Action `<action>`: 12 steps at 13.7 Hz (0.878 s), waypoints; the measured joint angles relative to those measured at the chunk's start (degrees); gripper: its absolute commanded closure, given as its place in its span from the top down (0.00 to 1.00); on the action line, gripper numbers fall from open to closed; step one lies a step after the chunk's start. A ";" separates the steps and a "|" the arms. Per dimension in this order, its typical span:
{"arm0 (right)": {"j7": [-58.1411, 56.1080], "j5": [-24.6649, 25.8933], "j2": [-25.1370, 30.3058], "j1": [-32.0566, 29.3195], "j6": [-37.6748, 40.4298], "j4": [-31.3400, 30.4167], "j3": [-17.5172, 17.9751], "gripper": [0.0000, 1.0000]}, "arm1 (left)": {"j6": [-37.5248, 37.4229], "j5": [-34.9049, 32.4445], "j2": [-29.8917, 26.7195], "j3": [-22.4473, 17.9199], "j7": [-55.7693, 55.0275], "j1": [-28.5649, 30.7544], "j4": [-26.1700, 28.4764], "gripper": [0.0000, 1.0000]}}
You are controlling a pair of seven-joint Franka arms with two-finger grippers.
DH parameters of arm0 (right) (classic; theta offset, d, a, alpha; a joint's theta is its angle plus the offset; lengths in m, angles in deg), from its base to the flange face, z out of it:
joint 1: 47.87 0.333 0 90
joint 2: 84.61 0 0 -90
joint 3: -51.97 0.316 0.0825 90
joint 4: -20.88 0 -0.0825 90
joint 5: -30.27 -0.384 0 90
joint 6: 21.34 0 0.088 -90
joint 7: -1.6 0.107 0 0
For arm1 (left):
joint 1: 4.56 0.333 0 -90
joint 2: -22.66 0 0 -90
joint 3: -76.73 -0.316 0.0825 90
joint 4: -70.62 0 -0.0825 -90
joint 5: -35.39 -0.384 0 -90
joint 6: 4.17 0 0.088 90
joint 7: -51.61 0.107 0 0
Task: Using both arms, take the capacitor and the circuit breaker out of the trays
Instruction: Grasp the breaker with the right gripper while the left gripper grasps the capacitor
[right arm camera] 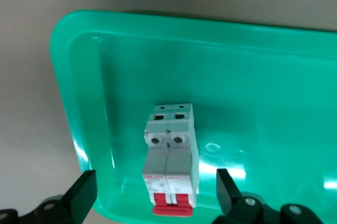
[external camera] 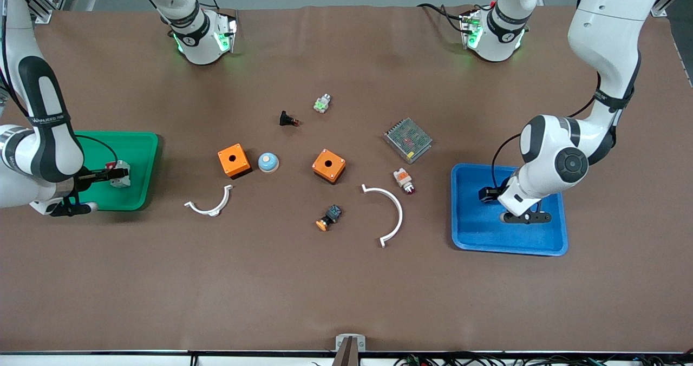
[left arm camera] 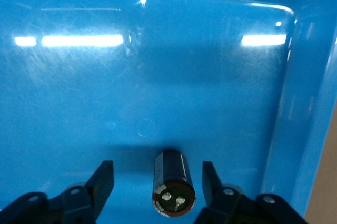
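Note:
The capacitor (left arm camera: 172,182), a stubby black cylinder, stands on end in the blue tray (external camera: 471,236) at the left arm's end of the table. My left gripper (external camera: 526,218) hovers low over that tray. In the left wrist view the left gripper (left arm camera: 157,167) is open, with a finger on each side of the capacitor and not touching it. The breaker (external camera: 121,173), grey-white with a red end, lies in the green tray (external camera: 143,149) at the right arm's end. My right gripper (external camera: 73,210) is over that tray. In the right wrist view the right gripper (right arm camera: 156,175) is open, apart from the breaker (right arm camera: 169,155).
Between the trays lie two orange boxes (external camera: 234,160) (external camera: 328,165), a blue dome button (external camera: 268,162), two white curved strips (external camera: 211,206) (external camera: 391,211), a metal mesh unit (external camera: 407,139), a white-and-orange indicator (external camera: 403,180), an orange-capped button (external camera: 328,217), a black red-tipped part (external camera: 287,119) and a small green-white part (external camera: 322,104).

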 measured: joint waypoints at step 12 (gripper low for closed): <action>-7.38 1.54 0.69 0.45 -2.16 -1.25 0.99 0.03 | -0.04 0.00 0.31 0.02 0.18 0.14 0.66 0.00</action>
